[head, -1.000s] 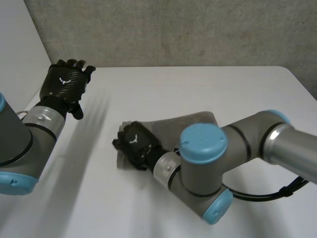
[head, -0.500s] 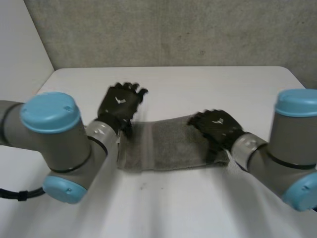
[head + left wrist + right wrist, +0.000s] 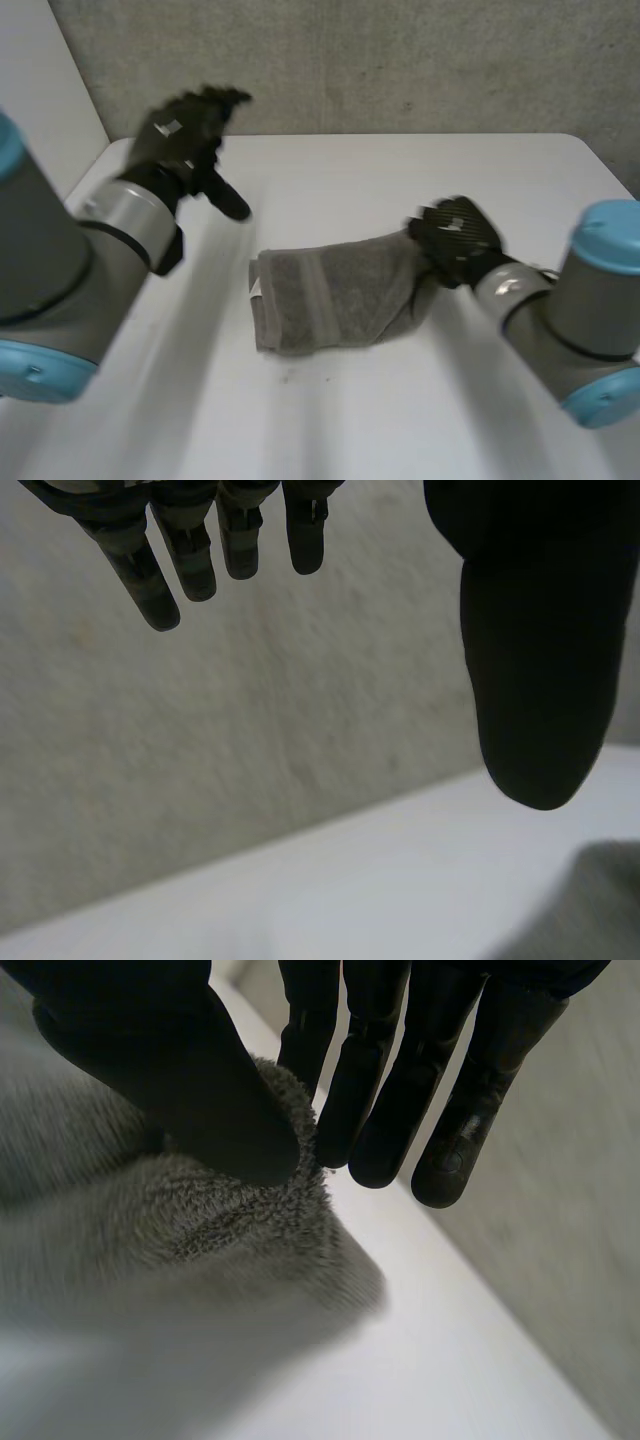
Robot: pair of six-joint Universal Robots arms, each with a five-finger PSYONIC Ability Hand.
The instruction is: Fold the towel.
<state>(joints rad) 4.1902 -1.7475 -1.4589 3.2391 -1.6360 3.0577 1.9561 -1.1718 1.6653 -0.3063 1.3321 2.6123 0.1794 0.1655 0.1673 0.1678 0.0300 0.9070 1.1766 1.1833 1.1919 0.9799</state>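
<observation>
Left hand (image 3: pixel 178 135) lifted away, fingers (image 3: pixel 148 580) spread; right wrist view: right hand (image 3: pixel 180 1080) pinching towel (image 3: pixel 150 1250).

L hand (image 3: pixel 535 630) fingers straight, over table (image 3: pixel 330 900)

You have the towel (image 3: pixel 335 295), grey terry, lying folded into a thick band mid-way across the table (image 3: pixel 400 180). Its right end is bunched and raised, and its left end rests flat.

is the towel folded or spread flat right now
Folded, not spread: the towel lies as a narrow band with stacked layers at one end; the right hand pinches the other end.
</observation>
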